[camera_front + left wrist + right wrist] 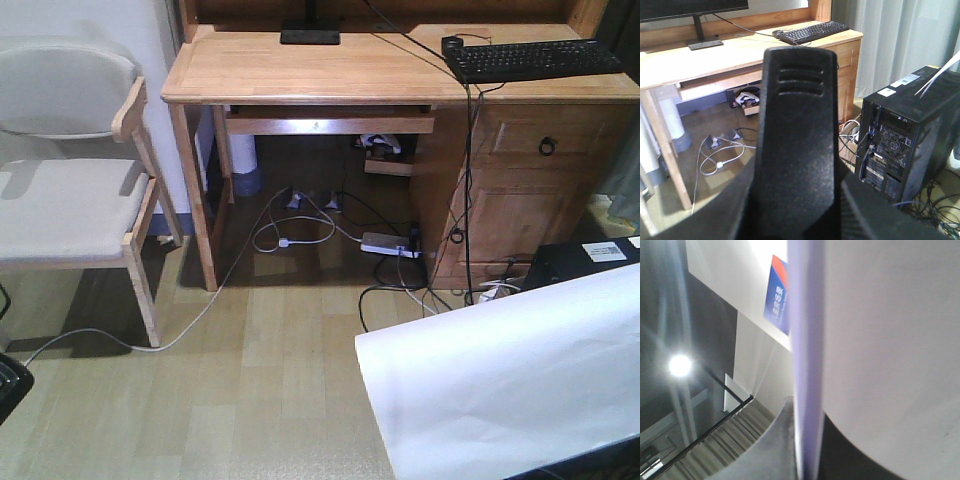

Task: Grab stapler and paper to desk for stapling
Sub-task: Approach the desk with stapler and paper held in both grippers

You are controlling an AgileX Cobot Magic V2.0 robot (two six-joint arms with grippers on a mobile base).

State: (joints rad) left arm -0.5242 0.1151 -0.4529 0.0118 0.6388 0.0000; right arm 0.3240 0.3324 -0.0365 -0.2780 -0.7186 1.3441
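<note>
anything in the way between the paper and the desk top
Nothing visible blocks it. Only floor with loose cables lies between the paper and the desk. The PC tower stands close behind the paper's far edge, and the keyboard fills the top's right end, so the left half looks the easier landing.

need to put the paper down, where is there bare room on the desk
The desk top is bare from its left edge across to the keyboard, in front of the monitor base; that wide patch should take the paper. The right end is crowded: keyboard and mouse fill it.
</note>
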